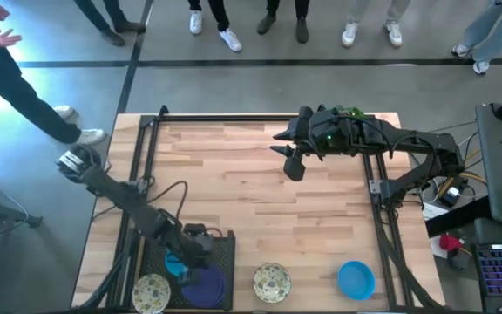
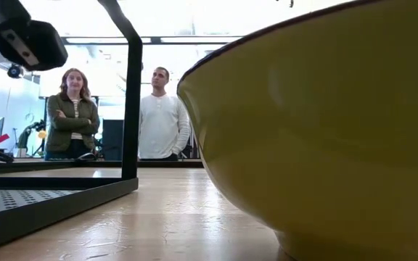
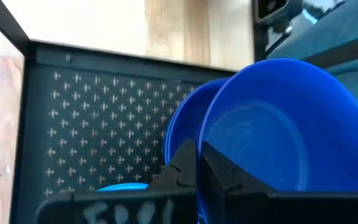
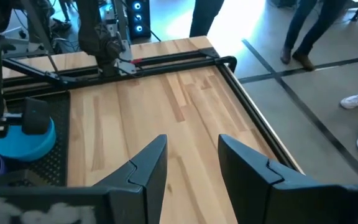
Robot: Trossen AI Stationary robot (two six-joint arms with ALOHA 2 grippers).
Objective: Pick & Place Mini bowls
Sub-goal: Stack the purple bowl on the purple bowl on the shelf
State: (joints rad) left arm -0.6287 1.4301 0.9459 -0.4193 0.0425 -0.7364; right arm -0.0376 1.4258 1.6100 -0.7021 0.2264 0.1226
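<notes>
A: How do the jaws stand?

B: The left gripper [image 1: 179, 262] is closed on the rim of a bright blue mini bowl [image 3: 284, 124], over the black perforated tray [image 1: 225, 249] at about 7 o'clock on the table [image 1: 234, 166]. In the left wrist view a second blue bowl [image 3: 182, 127] sits just behind the held one, touching it.

A: And the right one?

B: The right gripper [image 1: 293, 153] hangs with its fingers [image 4: 143, 168] parted and nothing between them, over bare wood at about 1 o'clock, well apart from every bowl.

A: What else is near the left jaws?

B: A purple bowl [image 1: 206, 283] lies in the tray just beside the gripper. A cream speckled bowl [image 1: 150, 292] sits at the tray's 8 o'clock, near the table's edge.

A: Further out?

B: Along the near edge, another speckled bowl [image 1: 271, 281] at 6 o'clock and a blue bowl [image 1: 356, 279] at 5 o'clock. The black frame rails [image 1: 260, 117] border the table. In the low view a yellow bowl wall [image 2: 325, 123] blocks most of the sight, and two people [image 2: 162, 112] stand beyond.
</notes>
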